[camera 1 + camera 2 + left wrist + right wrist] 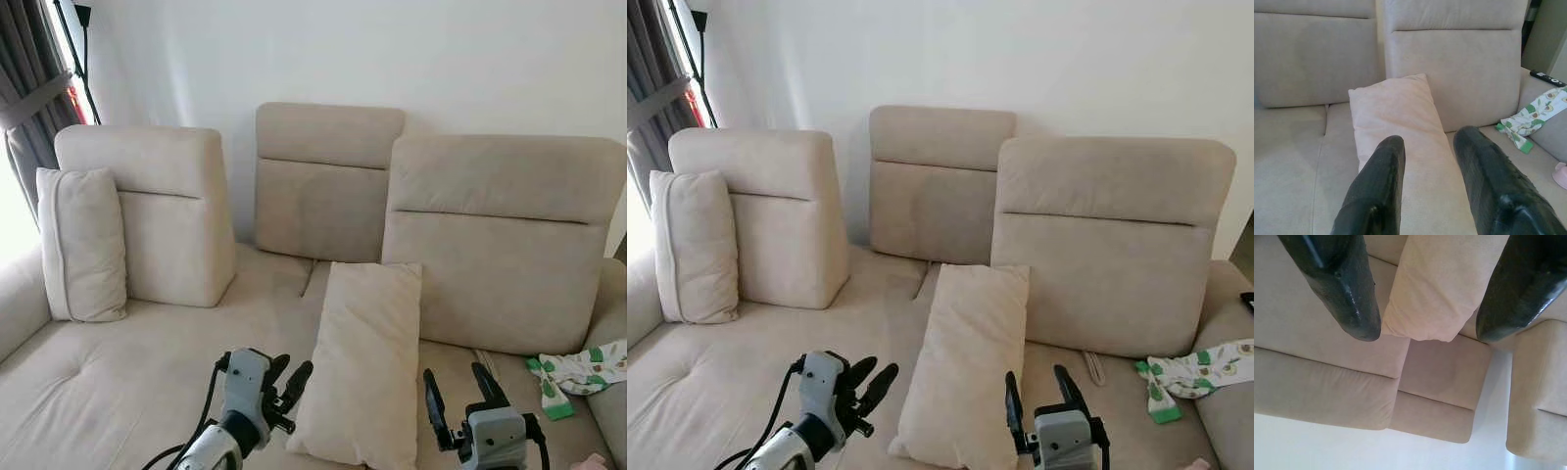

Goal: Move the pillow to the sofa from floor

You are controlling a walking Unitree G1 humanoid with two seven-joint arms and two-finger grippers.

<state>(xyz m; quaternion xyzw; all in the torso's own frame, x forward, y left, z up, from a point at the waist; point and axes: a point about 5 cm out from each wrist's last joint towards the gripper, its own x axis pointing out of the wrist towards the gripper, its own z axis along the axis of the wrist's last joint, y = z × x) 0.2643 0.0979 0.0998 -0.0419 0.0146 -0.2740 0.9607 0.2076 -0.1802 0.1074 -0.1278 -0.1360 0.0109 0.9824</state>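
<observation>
A long beige pillow (362,352) lies on the sofa seat (127,362), its far end propped against the right backrest (500,245). My left gripper (290,373) hovers just left of the pillow's near end, fingers (1386,166) apart with nothing between them. To the right of that same end my right gripper (458,390) is also open and empty. The pillow (1396,112) is seen beyond the left fingertips in the left wrist view, and one pillow corner (1425,328) sits between the right fingers in the right wrist view.
A second beige pillow (83,245) stands upright against the left backrest (157,206). A green-and-white cloth (578,372) lies on the seat's right end, with a black remote (1547,77) and a pink object (1561,174) near it. A curtain (29,88) hangs far left.
</observation>
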